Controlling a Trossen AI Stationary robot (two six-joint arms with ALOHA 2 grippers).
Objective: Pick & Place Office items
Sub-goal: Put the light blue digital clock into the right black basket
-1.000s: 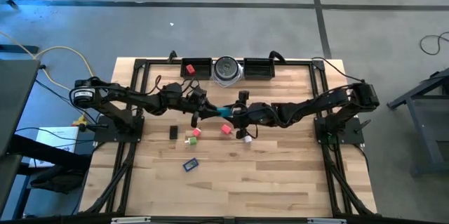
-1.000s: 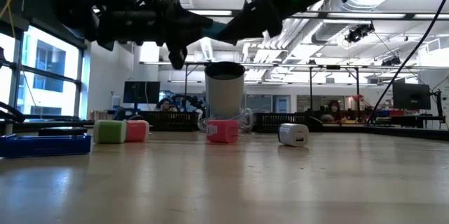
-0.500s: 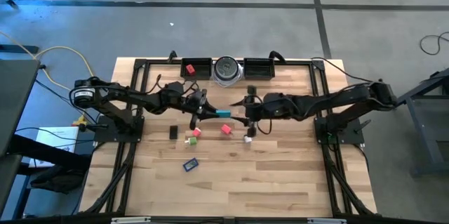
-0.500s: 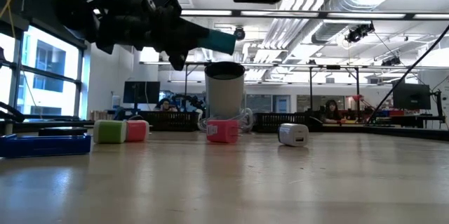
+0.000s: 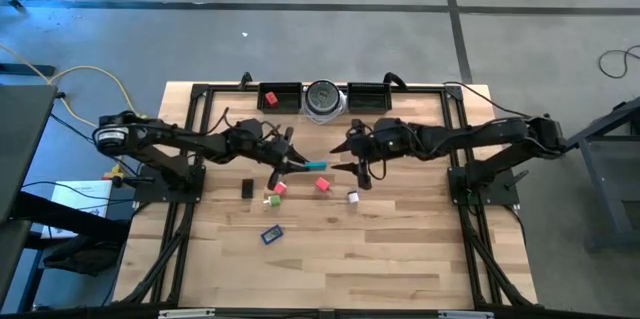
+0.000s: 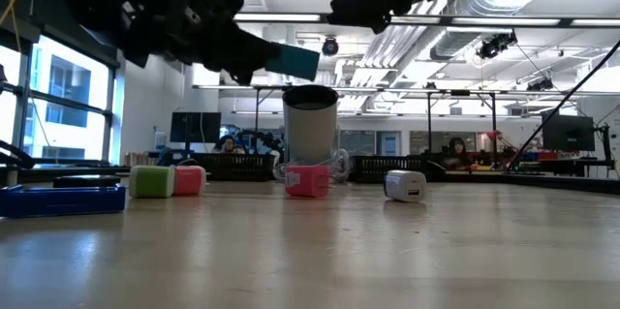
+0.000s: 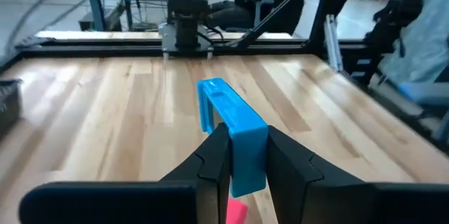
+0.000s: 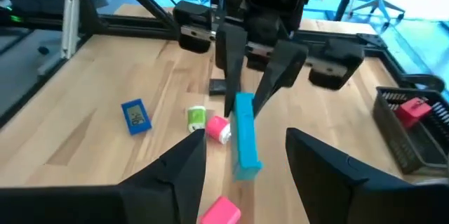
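Observation:
My left gripper is shut on a long teal block above the table's middle; the block sticks out past its fingertips. My right gripper hangs open just right of the block's free end, and the block shows ahead of its spread fingers, apart from them. On the table below lie a black bar, a green cube, a red block, a pink block, a white bit and a blue flat piece. My left gripper pinches the teal block's end nearest the wrist between its two fingers, one on each broad side. The fingers come about level from the table's left and lie along the block. The block juts toward the right, slightly tilted, lifted clear of the table.
Two long black trays stand at the far edge with a round silver-grey disc between them; a red piece lies in the left tray. The near half of the wooden table holds only the blue piece.
My right gripper has drawn back from the teal block toward the table's right edge and risen, staying open. My left gripper has kept its place and rolled its wrist, turning the held block about its length.

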